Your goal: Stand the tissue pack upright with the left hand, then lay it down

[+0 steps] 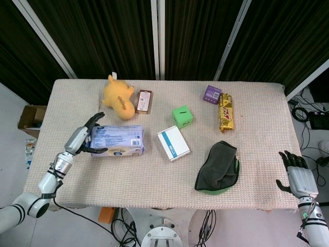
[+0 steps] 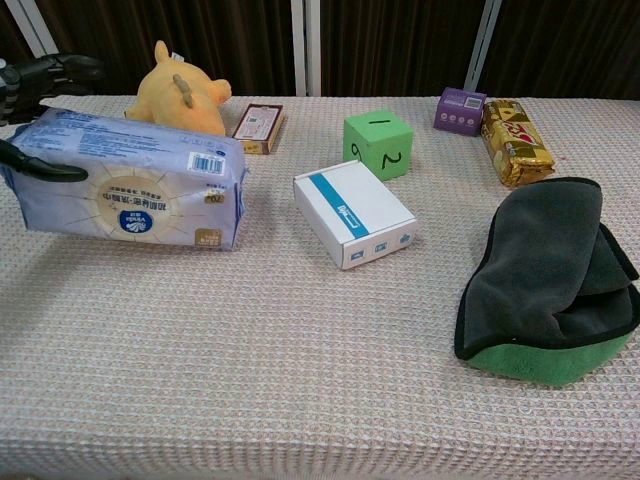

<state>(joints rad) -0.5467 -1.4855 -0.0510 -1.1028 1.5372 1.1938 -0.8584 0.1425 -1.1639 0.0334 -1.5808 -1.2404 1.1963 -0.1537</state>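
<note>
The tissue pack, pale blue and white, lies flat on its long side at the table's left. My left hand is at its left end. The thumb lies across the pack's front face, while the other fingers are spread and lifted clear behind it. My right hand hangs off the table's front right corner with its fingers apart and nothing in it. It does not show in the chest view.
A yellow plush toy and a small brown box sit behind the pack. To its right are a white-and-teal box, a green cube, a purple box, a gold snack bar and a dark folded cloth.
</note>
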